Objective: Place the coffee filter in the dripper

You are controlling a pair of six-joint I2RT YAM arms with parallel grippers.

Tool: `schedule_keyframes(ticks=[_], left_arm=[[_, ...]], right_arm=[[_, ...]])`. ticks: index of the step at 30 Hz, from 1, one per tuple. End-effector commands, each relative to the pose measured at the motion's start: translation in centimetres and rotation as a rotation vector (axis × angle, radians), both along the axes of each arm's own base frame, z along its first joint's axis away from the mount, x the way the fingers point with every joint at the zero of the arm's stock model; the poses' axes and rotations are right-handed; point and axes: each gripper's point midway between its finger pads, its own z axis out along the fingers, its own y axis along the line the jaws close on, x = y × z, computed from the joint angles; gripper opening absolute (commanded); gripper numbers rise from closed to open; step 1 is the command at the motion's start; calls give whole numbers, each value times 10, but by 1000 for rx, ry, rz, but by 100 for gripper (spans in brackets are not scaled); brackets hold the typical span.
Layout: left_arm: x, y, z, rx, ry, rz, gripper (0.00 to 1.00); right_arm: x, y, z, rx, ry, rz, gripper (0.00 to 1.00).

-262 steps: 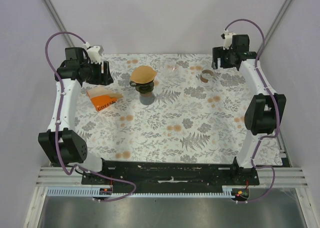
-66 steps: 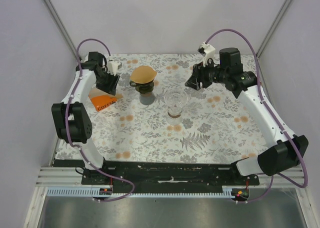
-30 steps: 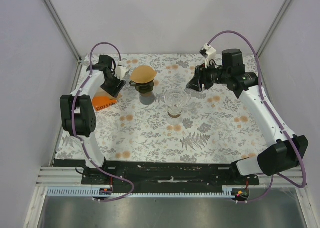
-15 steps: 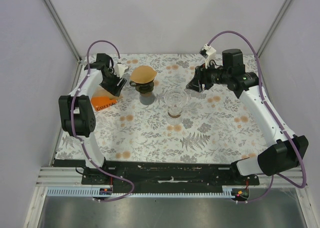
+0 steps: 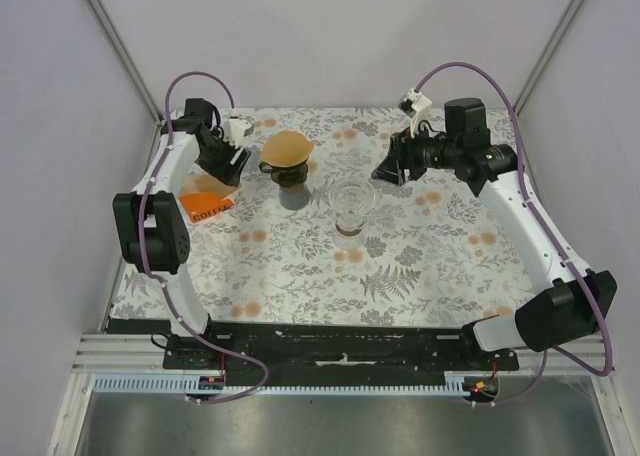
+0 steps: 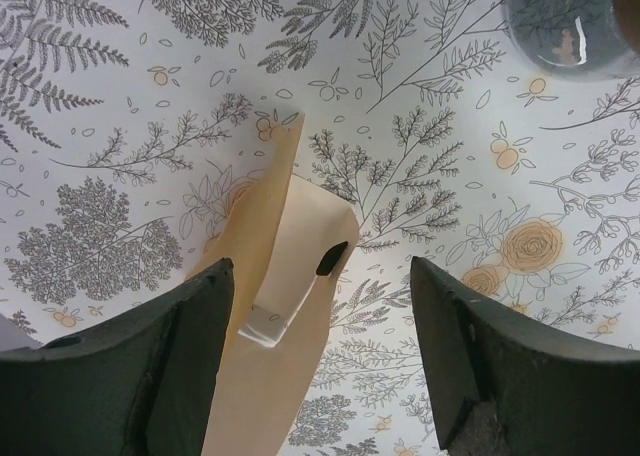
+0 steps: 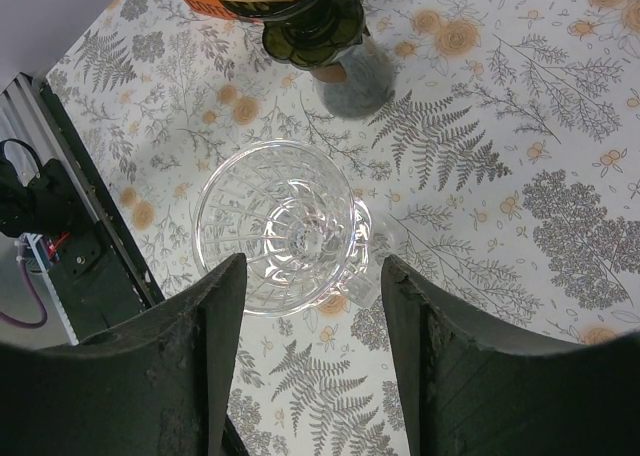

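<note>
While left tool (image 6: 318,296) gapes over coffee filter (image 6: 300,226), dripper (image 5: 352,204) apart.

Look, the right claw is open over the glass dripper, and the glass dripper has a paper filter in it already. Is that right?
Not quite. The right gripper is open over the glass dripper, but the dripper has no paper filter in it. The right wrist view looks straight down through clear glass to its bottom, and nothing lies inside.
</note>
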Motion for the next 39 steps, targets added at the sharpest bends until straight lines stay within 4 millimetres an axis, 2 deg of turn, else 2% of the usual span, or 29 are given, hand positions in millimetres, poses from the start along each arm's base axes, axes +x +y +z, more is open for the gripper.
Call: schedule_keyframes(ticks=[1,4,10,13,14,15,18,20,24,27,30,37,39], left_arm=[[2,-6,24,-40,-47,-41,77],[0,-5,19,-34,-32,-39,77],[4,-1,21,-8,-50,-36,77],[14,9,23,44,-80,-17,77],[18,24,26,55,-90,16,77],[22,29,28,71,-104,25,77],[31,38,27,105,-122,40,77],[34,44,20,125,-111,58,74],[29,49,1,145,-55,63,61],[26,48,-4,136,-41,62,51],[23,48,-7,130,-31,57,46],[19,46,-20,128,13,43,41],[19,48,-21,134,13,44,48]], right_arm=[[-1,1,-2,4,1,20,64],[-2,-1,-2,1,-3,19,64],[-2,0,-3,-1,0,22,64],[-3,0,-4,1,4,26,64],[-3,0,-4,2,4,25,64],[-3,0,-4,1,7,25,64],[-3,-1,-5,-1,8,25,64],[-3,-1,-6,-3,10,26,64],[-4,-1,-8,-6,14,31,64],[-4,-1,-9,-8,18,30,64],[-4,-1,-10,-8,20,31,64],[-3,-2,-13,-11,28,32,64],[-3,-2,-13,-11,28,32,64]])
